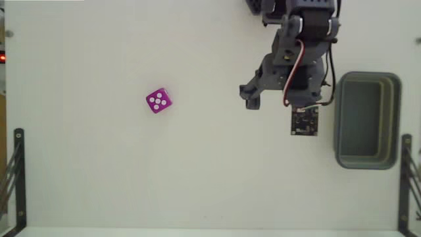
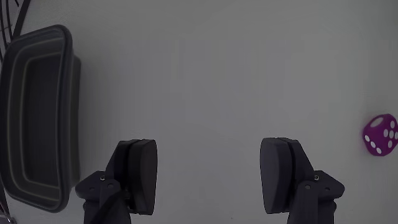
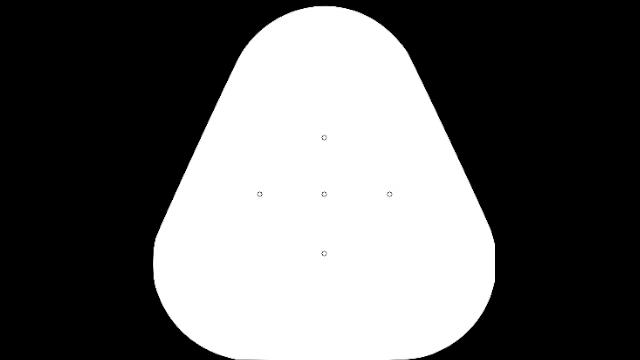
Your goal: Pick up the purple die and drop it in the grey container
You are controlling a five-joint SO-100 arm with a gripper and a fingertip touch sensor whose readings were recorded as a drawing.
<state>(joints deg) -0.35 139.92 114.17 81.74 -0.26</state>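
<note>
pincer (image 2: 208, 183) of the dark grey two-finger arm stands released in the wrist view — its two flat pads (image 2: 142, 174) rise from the bottom edge with a wide bare gap of table between them and nothing held. in the fixed view the same pincer (image 1: 253, 99) hangs over the table at the end of the dark grey plastic arm (image 1: 296, 46), which comes in from the top edge with red and white wires looping down its side. a small black square circuit board (image 1: 304, 122) shows just below the arm's lower end.

the surface is a plain white tabletop (image 1: 99, 178), matte and evenly lit. thin black metal brackets (image 1: 16, 171) stand at the lower left and lower right edges of the fixed view, and a small red light glows at the far left edge.

the grey-green rectangular tub with rounded corners and a thick rim (image 1: 367, 118) sits just beside the arm on the right of the fixed view, its long axis running top to bottom; in the wrist view it (image 2: 37, 112) lies at the left edge, long axis also roughly vertical.

the small magenta-purple die with white pips (image 1: 158, 101) rests on the table well apart from the pincer, to its left in the fixed view, turned slightly askew to the picture's edges with five pips facing up. in the wrist view it (image 2: 380, 134) sits at the far right edge, outside the right pad.
</note>
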